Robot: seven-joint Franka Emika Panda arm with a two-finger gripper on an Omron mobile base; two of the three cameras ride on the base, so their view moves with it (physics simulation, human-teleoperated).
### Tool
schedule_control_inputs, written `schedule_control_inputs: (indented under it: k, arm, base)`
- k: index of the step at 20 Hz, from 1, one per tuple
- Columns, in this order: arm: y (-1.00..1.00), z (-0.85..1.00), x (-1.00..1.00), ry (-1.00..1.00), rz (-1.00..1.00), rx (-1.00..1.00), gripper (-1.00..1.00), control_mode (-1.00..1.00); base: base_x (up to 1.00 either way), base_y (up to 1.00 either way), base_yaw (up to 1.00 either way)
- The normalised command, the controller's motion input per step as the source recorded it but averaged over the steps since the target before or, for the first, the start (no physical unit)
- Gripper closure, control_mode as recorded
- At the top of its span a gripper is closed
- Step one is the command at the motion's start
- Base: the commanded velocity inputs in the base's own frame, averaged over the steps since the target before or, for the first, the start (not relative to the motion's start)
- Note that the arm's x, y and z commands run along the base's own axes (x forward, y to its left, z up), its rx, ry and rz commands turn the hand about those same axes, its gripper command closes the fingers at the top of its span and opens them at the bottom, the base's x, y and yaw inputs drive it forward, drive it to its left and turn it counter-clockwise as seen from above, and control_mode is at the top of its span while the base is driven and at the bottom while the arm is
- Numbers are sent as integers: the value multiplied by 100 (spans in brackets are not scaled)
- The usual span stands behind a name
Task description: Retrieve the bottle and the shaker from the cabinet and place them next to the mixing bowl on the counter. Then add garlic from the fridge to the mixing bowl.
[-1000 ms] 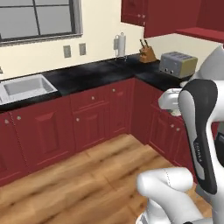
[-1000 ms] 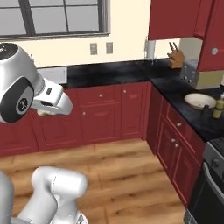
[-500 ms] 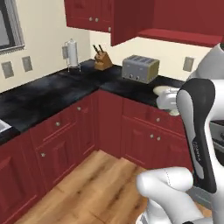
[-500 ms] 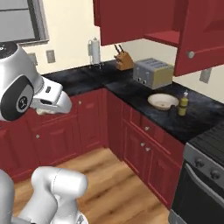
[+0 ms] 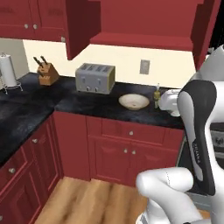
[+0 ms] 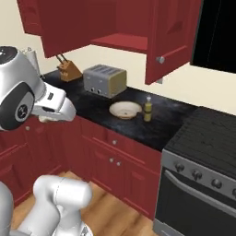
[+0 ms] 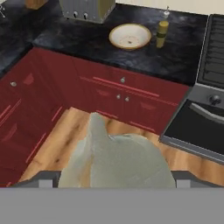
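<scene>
In the hand view my gripper [image 7: 114, 180] is shut on the garlic [image 7: 116, 157], a big whitish lumpy bulb between the fingertips [image 7: 48, 179]. It hangs over the wood floor in front of the red fronts. On the black counter [image 7: 87, 41] ahead sits the mixing bowl [image 7: 130, 36], with the olive-yellow bottle [image 7: 162, 33] upright just to its right. The right base view shows the bowl [image 6: 125, 109] and bottle [image 6: 147, 110] too, with my gripper [image 6: 46, 117] at the left. The cabinet [image 6: 124, 41] stands open above. The shaker is hidden from me; the fridge is out of view.
A grey toaster [image 5: 95, 78] stands left of the bowl [image 5: 134, 101], with a knife block [image 5: 47, 73] and paper towel roll [image 5: 8, 70] further left. A stove [image 6: 203, 138] adjoins the counter on the right. The open cabinet door [image 6: 170, 41] juts out overhead.
The whole scene has swung as the base moved: the sink and window stretch is gone and the toaster, bowl and bottle stand ahead. The garlic stays in the gripper.
</scene>
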Motion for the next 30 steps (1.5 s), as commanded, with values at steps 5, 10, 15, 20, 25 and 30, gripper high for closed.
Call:
schedule_control_inputs:
  k: [5, 10, 15, 20, 25, 30]
  arm:
    - [0, 0, 0, 0, 0, 0, 100, 100]
    - [0, 0, 0, 0, 0, 0, 100, 100]
    - [0, 0, 0, 0, 0, 0, 100, 100]
    - [0, 0, 0, 0, 0, 0, 100, 100]
    - [0, 0, 0, 0, 0, 0, 100, 100]
    - [0, 0, 0, 0, 0, 0, 100, 100]
  base:
    - [100, 26, -22]
    - [92, 38, -51]
    - [43, 38, -23]
    - [25, -5, -14]
    - [84, 13, -48]
    - [39, 0, -7]
